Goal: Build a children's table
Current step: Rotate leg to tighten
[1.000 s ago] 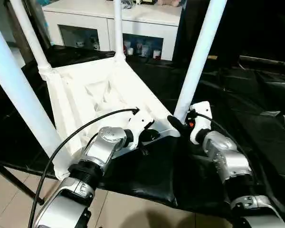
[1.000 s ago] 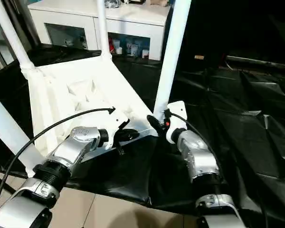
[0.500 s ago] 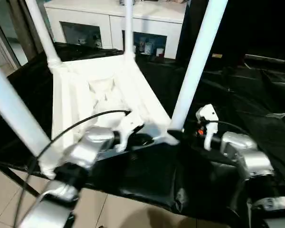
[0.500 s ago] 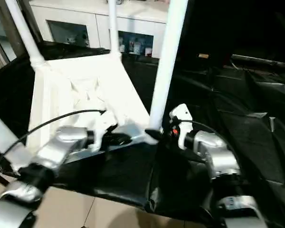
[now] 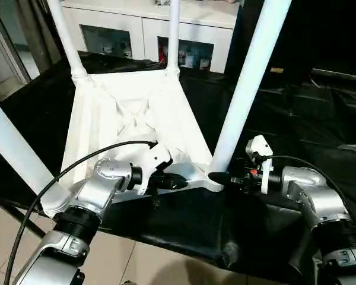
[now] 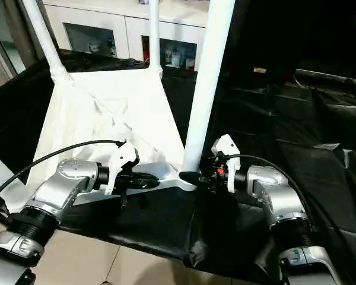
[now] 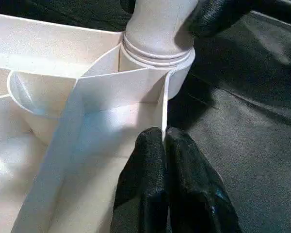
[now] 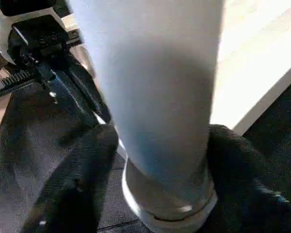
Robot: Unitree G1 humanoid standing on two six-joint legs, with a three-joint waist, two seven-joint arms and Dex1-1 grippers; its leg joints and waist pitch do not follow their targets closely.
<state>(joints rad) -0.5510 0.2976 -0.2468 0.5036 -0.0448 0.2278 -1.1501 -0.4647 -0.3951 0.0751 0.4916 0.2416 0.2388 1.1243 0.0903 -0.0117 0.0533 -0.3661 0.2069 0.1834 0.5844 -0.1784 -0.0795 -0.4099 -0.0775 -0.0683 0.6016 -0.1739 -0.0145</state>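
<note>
The children's table (image 5: 130,119) lies upside down, its ribbed underside facing up, and all four legs stand in the corner sockets. These are the near-right leg (image 5: 243,101), the near-left leg (image 5: 12,148), the far-left leg (image 5: 62,35) and the far-right leg (image 5: 174,32). By that count the build looks nearly done. What seems to be left is seating the near-right leg fully and then turning the table onto its feet. Whether this leg is home in its socket (image 7: 155,48) cannot be told for sure, though its ringed collar sits right at the socket's mouth.

Both hands work at that corner. The left hand (image 5: 177,181) is just beside the near-right leg, its fingers pressed together on the thin upright edge wall of the table's slab. The right hand (image 5: 219,177) straddles the foot of the same leg, one finger on each side. In the right wrist view both look to lie against it.

The table rests on a tabletop covered with a crinkled black sheet (image 5: 296,119), which spreads well beyond the near-right leg on the robot's right. Past the far legs stands a white cabinet (image 5: 190,24) with glass doors and small things behind them. Pale floor tiles (image 5: 148,261) show below the tabletop's near edge.
</note>
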